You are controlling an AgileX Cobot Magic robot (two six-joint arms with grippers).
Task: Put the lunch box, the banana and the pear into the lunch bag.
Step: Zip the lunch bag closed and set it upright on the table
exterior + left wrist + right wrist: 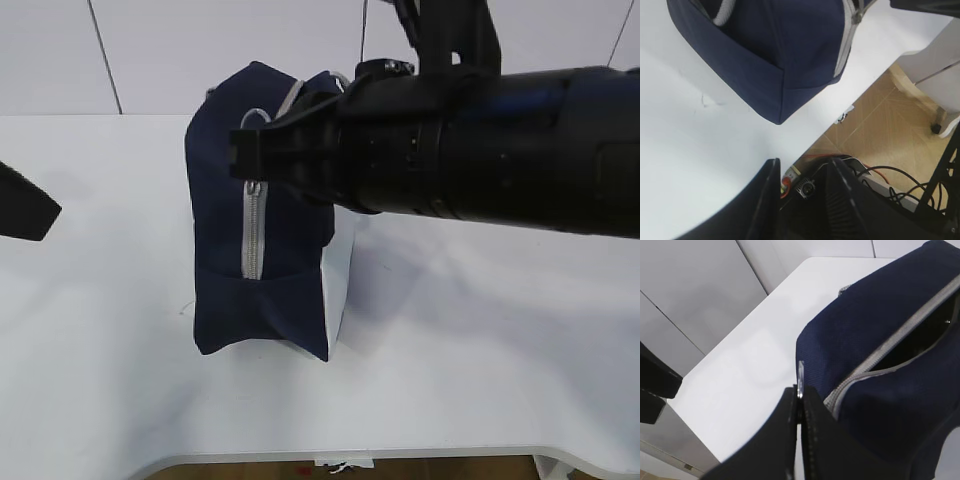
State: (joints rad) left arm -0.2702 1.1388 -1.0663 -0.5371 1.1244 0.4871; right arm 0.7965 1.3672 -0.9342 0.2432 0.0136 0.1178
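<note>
right pincer [800, 405] clenched on ring pull [800, 380] | lunch bag [262, 240] part unzipped | left pincer [800, 187] released | no readable writing

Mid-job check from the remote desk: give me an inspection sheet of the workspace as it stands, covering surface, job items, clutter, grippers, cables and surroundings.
Surface: white table, bare where visible.
Lunch bag: navy, standing on the table; grey zipper partly open along the top, dark inside.
Lunch box, banana, pear: nothing seen in any view.
Clutter: nothing seen.
Right gripper: jaws shut on the ring pull at the bag's end.
Left gripper: jaws open, holding nothing, near the table's front edge, apart from the bag.
Cables: black and red leads on the floor below the table edge.
Surroundings: pale wall panels behind; wood-pattern floor.
</note>
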